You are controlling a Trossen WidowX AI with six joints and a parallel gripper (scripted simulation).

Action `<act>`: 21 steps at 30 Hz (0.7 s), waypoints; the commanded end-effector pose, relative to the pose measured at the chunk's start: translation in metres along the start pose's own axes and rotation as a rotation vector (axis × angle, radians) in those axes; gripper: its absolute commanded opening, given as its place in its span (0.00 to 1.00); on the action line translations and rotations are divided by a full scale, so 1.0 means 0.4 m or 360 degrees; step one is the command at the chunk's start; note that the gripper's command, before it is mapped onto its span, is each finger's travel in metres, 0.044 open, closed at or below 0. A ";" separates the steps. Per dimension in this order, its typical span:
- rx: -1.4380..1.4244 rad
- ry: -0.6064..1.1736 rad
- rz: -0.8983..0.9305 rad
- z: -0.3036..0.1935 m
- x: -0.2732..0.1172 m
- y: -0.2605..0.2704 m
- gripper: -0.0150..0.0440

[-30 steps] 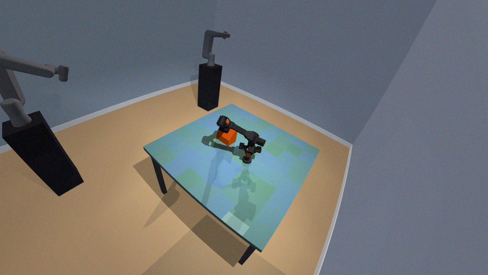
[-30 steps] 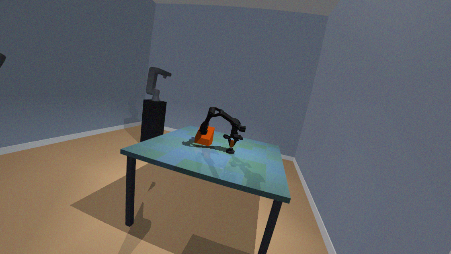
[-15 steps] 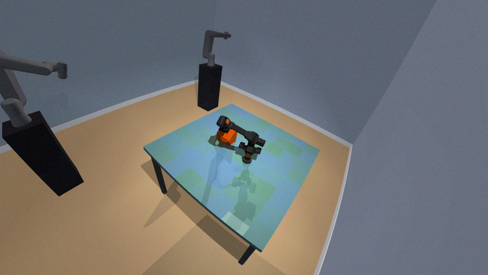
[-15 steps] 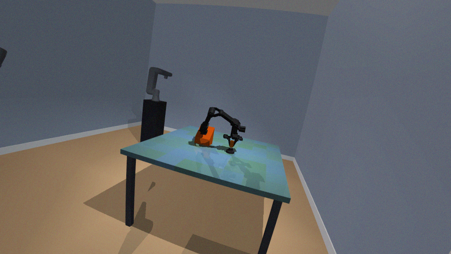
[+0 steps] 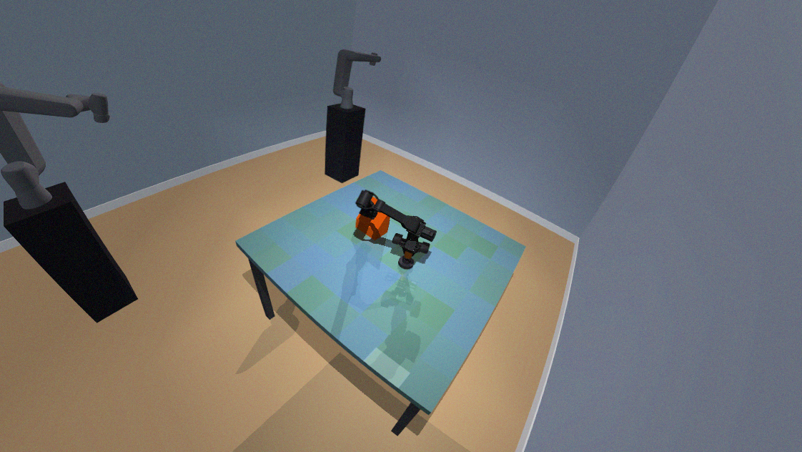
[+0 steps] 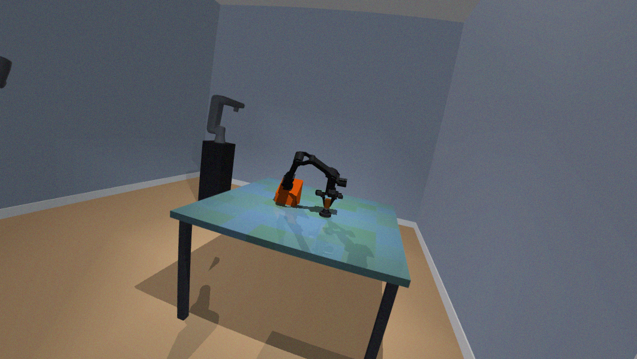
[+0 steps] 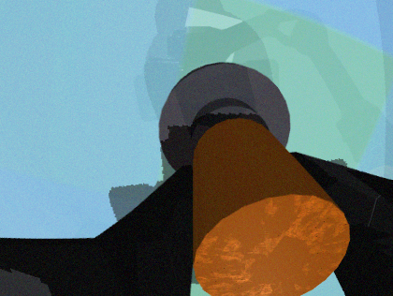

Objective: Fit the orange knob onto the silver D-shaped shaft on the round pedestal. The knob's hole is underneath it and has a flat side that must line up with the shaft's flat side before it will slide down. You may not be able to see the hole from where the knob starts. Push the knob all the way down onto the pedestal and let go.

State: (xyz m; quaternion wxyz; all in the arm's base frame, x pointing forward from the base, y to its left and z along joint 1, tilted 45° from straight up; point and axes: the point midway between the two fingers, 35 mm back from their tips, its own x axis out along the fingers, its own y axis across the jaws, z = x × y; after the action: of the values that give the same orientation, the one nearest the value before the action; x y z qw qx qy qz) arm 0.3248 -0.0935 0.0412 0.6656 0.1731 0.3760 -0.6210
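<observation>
The orange knob is a cylinder held upright between the fingers. My gripper is shut on it, with one black finger on each side in the wrist view. The round dark pedestal stands on the table directly under the knob. The knob's lower end is over the pedestal's middle, at or just above its raised centre. The silver shaft, the knob's hole and both flat sides are hidden, so I cannot tell whether they line up.
An orange block stands under the arm's base on the patchwork blue-green table, left of the pedestal. Two grey arms on black stands are off the table. Shadows of the arm cross the table.
</observation>
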 end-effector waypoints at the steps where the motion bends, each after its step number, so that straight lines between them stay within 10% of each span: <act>1: 0.0010 -0.0006 0.0001 0.002 -0.005 0.001 0.25; 21: 0.0344 -0.0006 0.0001 0.002 -0.001 -0.001 0.25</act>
State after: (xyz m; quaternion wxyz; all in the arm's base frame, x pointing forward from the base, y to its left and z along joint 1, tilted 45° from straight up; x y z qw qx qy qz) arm 0.3246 -0.0929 0.0423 0.6451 0.2388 0.3119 -0.6554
